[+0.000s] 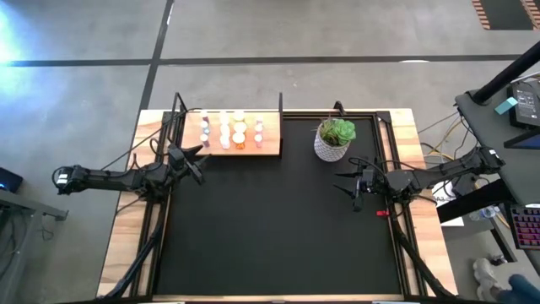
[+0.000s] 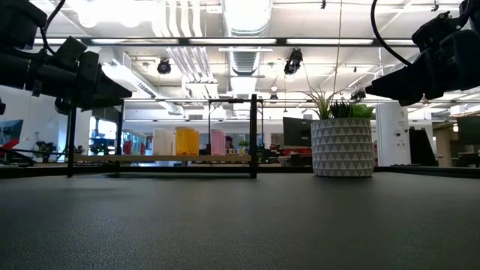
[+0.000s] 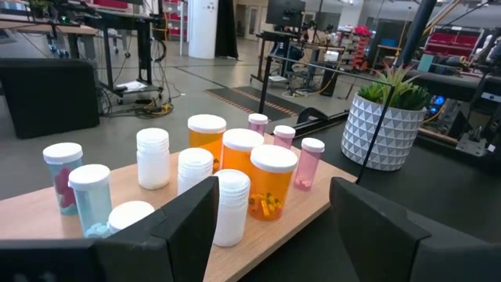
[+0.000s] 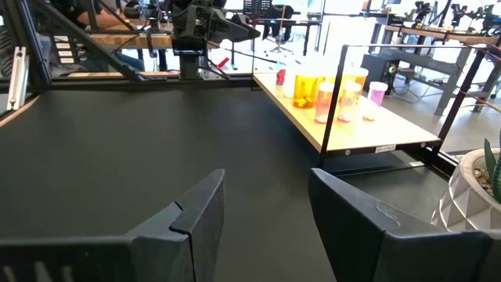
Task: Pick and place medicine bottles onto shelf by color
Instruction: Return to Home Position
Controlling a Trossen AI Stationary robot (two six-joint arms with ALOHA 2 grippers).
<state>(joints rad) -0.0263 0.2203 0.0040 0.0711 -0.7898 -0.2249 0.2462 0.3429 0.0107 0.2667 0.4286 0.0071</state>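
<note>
Several medicine bottles [image 1: 229, 131], white, orange, pinkish and pale blue with white caps, stand upright on the light-wood shelf [image 1: 268, 149] at the mat's far left. In the left wrist view the bottles [image 3: 243, 160] stand close ahead in rows. My left gripper [image 1: 199, 164] hovers open just off the shelf's near left corner, with nothing between its fingers [image 3: 188, 227]. My right gripper [image 1: 341, 181] hovers open over the mat's right side, on the near side of the plant pot, empty, and faces the shelf [image 4: 368, 133] across the mat.
A white patterned pot with a green plant [image 1: 334, 139] stands on the mat just right of the shelf. A small red object [image 1: 382, 213] lies by the mat's right edge. Thin black posts [image 2: 254, 135] rise at the shelf's corners. The black mat [image 1: 270, 236] spreads out toward the near edge.
</note>
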